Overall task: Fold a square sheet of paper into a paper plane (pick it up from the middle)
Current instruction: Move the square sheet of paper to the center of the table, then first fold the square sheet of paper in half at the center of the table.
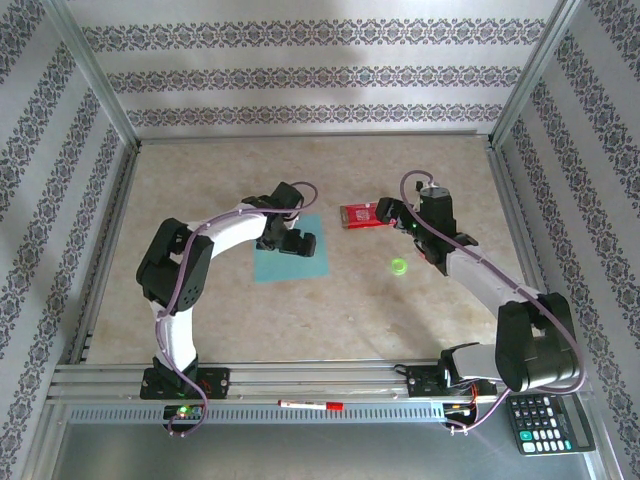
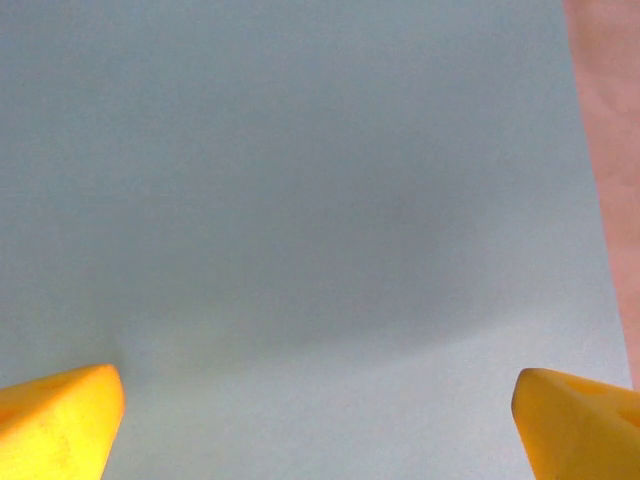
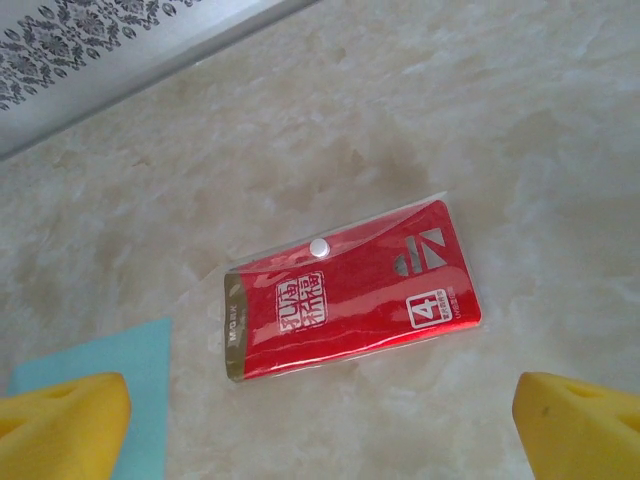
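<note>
The left hand (image 2: 320,425), fingers apart, is poised directly over the square sheet of paper (image 2: 300,200), which lies flat on the worktop (image 1: 300,330). The right hand (image 3: 320,430), fingers likewise apart, has the red packet (image 3: 350,305) just ahead of its fingertips.

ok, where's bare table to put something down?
Free: far strip of table between back wall and red packet; near-centre patch bounded by sheet of paper, green ring and front rail. Crowded: middle band, left fingers over the sheet, right fingers by the packet.
</note>
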Robot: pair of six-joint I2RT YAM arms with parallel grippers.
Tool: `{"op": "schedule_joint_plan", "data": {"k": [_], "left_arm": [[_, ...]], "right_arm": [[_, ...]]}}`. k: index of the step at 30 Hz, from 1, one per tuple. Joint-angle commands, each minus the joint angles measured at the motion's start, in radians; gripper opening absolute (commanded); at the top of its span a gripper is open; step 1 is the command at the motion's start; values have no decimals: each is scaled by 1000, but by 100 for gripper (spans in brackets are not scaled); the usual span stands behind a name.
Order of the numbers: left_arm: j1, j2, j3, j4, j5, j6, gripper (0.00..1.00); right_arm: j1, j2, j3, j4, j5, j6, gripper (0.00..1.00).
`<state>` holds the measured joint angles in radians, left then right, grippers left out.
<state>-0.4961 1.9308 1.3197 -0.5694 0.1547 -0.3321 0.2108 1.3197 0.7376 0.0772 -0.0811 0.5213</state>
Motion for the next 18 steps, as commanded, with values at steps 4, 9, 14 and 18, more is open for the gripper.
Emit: {"op": "schedule_joint_plan", "data": {"k": [4,9,14,18], "left_arm": [[26,-55,2,-49,-83,-189,100],[-36,-12,29,-49,-153,-308,100],[-82,47,106,-113,-216,-348,100],[-89,70,131,-129,-229,-353,100]], "right_arm": [[-28,-58,-11,-53,-7,-4,98],[-36,-47,0,-52,-16,-4,98],[-40,-18,20,-51,-40,-7,98],[-47,-18,14,-47,-48,-6,98]]}}
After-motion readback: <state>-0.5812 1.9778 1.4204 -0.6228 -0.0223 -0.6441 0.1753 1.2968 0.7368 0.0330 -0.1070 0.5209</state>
